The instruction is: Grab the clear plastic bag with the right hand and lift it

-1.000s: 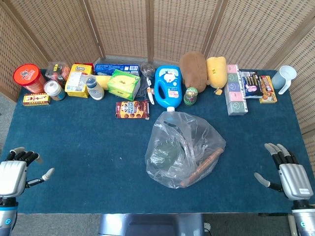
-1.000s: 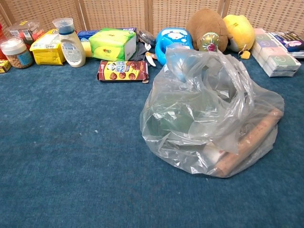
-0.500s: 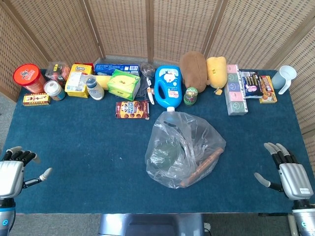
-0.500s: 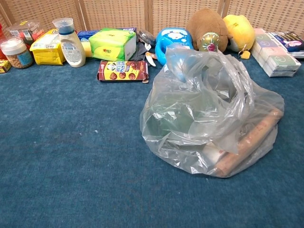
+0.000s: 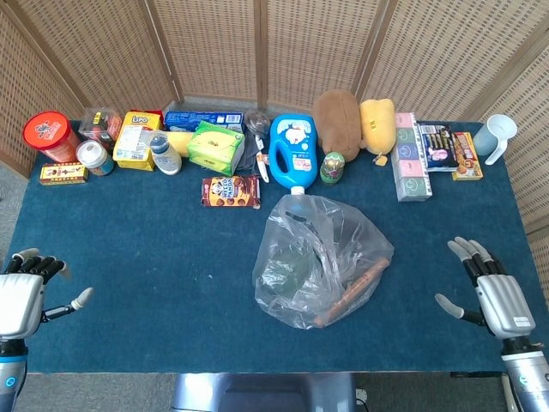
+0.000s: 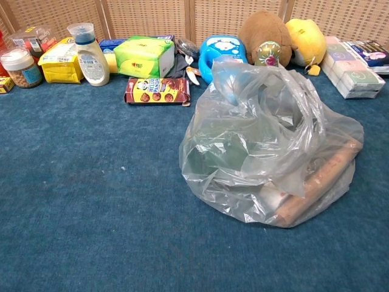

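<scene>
**A:** Here's the picture: the clear plastic bag (image 5: 322, 260) sits mid-counter, a little toward the near edge, slumped in a loose mound with a brown roll-like thing (image 5: 353, 293) and some darker contents showing through the film.

**B:** And the right hand (image 5: 491, 289)?

**A:** Down at the near right corner of the blue counter (image 5: 154, 249), fingers spread apart, nothing in it. Well apart from the bag, no contact at all.

**B:** So which way does it have to go?

**A:** Inward, toward the robot's left, and slightly forward. The bag lies across from the right hand with bare counter between them. The left hand (image 5: 24, 294) is at the opposite near corner, half-curled and empty, and it looks farther from the bag than the right one, so the right hand is the nearer of the two.

**B:** Any long axis to worry about?

**A:** The bag itself is a rough blob, but that brown roll inside runs diagonally, its far end pointing toward the right side. The chest view shows the crumpled top (image 6: 267, 91) rising highest toward the back; I'd judge that gathered plastic the sensible place to grip.

**B:** Anything in the way?

**A:** Not on the direct line. The blue bottle (image 5: 293, 150) stands just behind the bag, nearly touching it, so I'd come in from the side rather than overshoot to the back.
</scene>
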